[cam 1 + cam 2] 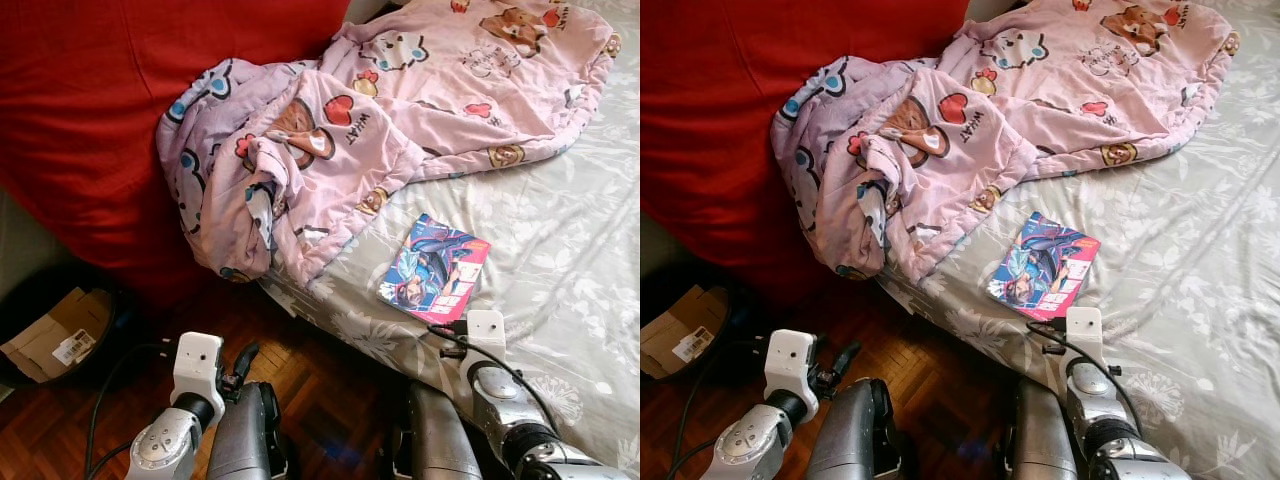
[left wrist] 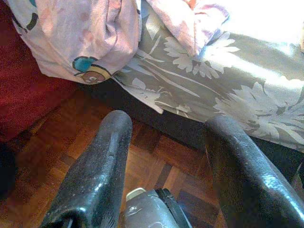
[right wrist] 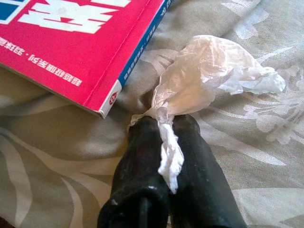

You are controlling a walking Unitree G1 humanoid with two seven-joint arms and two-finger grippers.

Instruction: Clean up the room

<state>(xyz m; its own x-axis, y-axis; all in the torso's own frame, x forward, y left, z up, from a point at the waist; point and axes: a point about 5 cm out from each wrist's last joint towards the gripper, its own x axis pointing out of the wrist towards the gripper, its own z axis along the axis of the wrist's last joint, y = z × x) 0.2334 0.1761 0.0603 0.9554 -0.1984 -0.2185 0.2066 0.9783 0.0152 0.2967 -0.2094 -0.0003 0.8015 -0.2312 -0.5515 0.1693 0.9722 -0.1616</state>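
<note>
My right gripper (image 3: 166, 127) is shut on a crumpled white tissue (image 3: 209, 78), which bulges out past the fingertips just above the grey floral bed sheet (image 1: 570, 230). A comic book (image 1: 435, 267) with a red and blue front cover lies flat on the sheet right beside the tissue. A pink cartoon-print blanket (image 1: 400, 110) is bunched across the head of the bed and hangs over its edge. My left gripper (image 2: 166, 130) stands open and empty, low over the parquet floor (image 2: 156, 161) close to the bed's side.
A large red cushion or cover (image 1: 90, 110) rises left of the bed. A black bin (image 1: 20, 300) holding flattened cardboard (image 1: 55, 330) stands on the floor at the far left. Dark parquet runs between bin and bed.
</note>
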